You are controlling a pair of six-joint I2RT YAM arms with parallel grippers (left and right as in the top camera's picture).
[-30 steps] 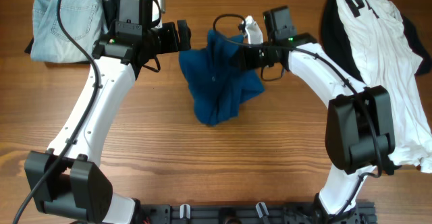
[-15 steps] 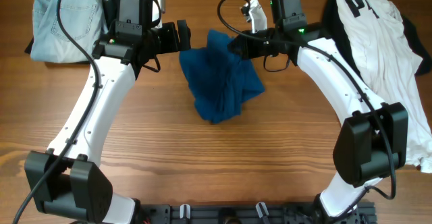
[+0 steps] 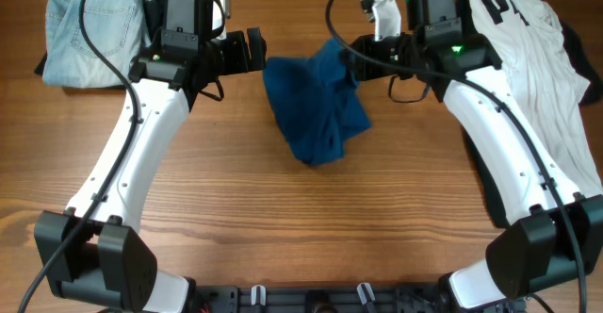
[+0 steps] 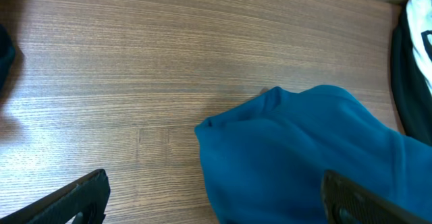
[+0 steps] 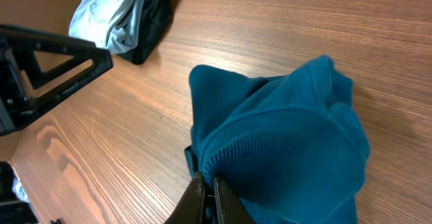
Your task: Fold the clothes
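Observation:
The deep-blue shirt [image 3: 316,106] lies bunched at the table's middle back. My right gripper [image 3: 356,57] is shut on its upper right edge and holds that edge lifted; the right wrist view shows the fingertips [image 5: 202,187] pinching the ribbed blue fabric [image 5: 283,150]. My left gripper [image 3: 256,51] is open just left of the shirt, not touching it; in the left wrist view the shirt [image 4: 304,163] lies between and beyond the wide-apart fingers [image 4: 74,197]. The white tee with black print [image 3: 532,77] lies on a black garment [image 3: 462,40] at the right.
Light blue jeans [image 3: 89,25] lie folded at the back left corner on something black. In the right wrist view a grey and black garment pile [image 5: 128,11] lies at the top left beside my left arm's dark fingers [image 5: 54,65].
My right gripper has moved right and toward the back with the shirt's edge in it, dragging the blue shirt to the right. The left arm has not moved.

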